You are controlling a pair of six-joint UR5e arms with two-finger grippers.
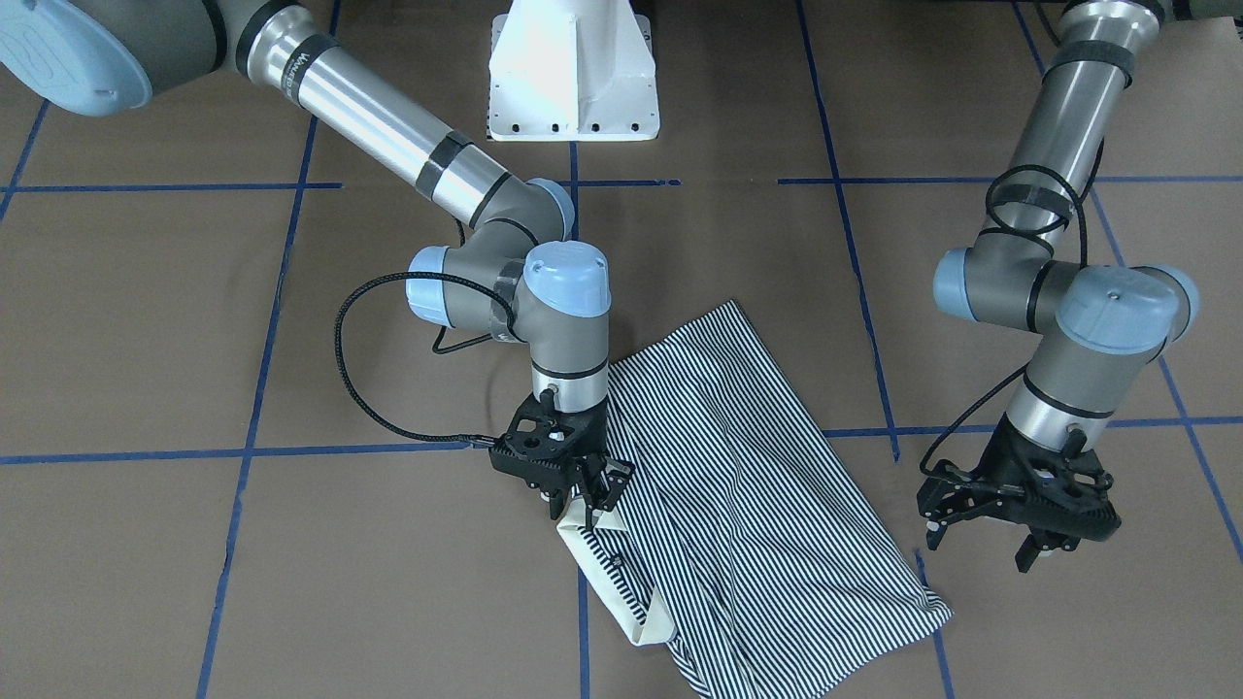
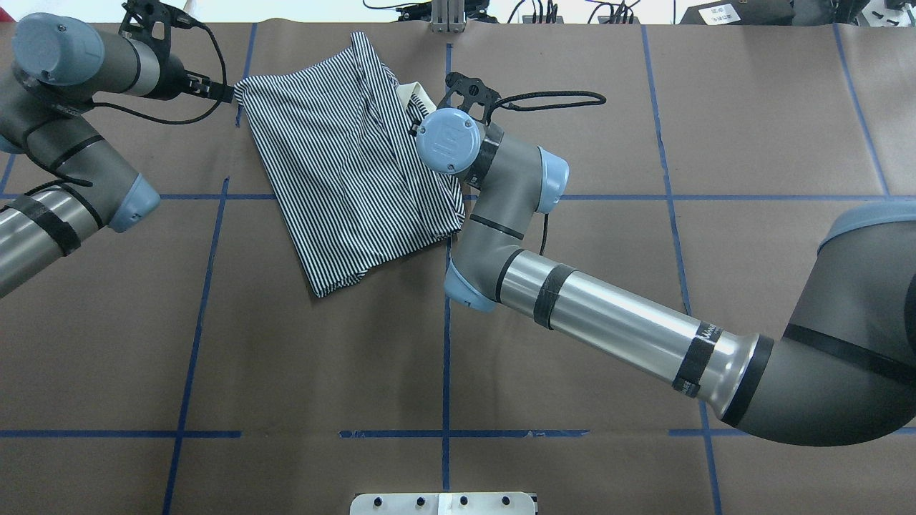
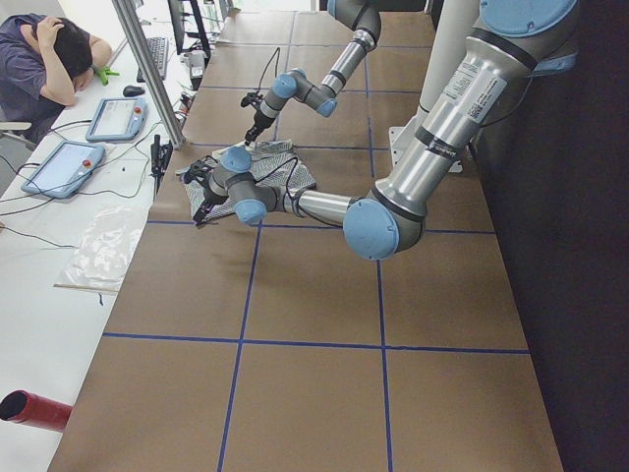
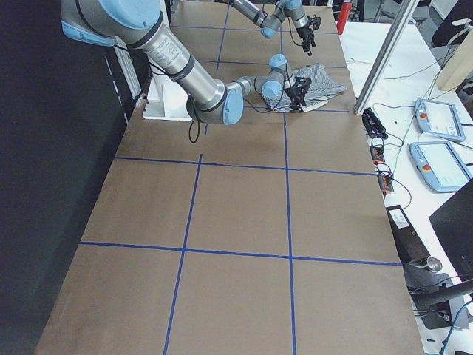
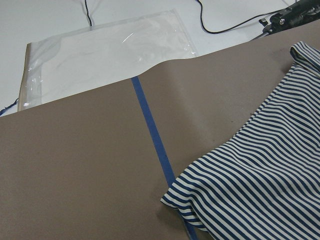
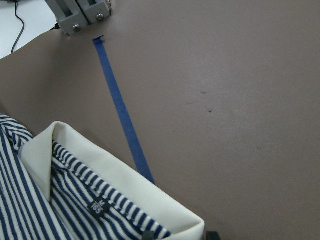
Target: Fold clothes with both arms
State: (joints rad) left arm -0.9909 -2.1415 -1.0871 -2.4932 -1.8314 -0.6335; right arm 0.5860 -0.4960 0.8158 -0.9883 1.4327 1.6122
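Right claw (image 1: 583,497) closing on cream collar (image 6: 125,185) of polo shirt (image 1: 738,466), which lies partly folded at far side of desk (image 1: 291,582). Left claw (image 1: 979,549) released, hovering beside shirt corner. Risk: one-sided pull drags fabric and undoes fold; thin collar pinch may slip.

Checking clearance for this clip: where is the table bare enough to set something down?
Bare: the stretch between the shirt and the pedestal base, and the far corner beyond the right arm. Crowded: round the shirt, left gripper beside it, right gripper at its collar.
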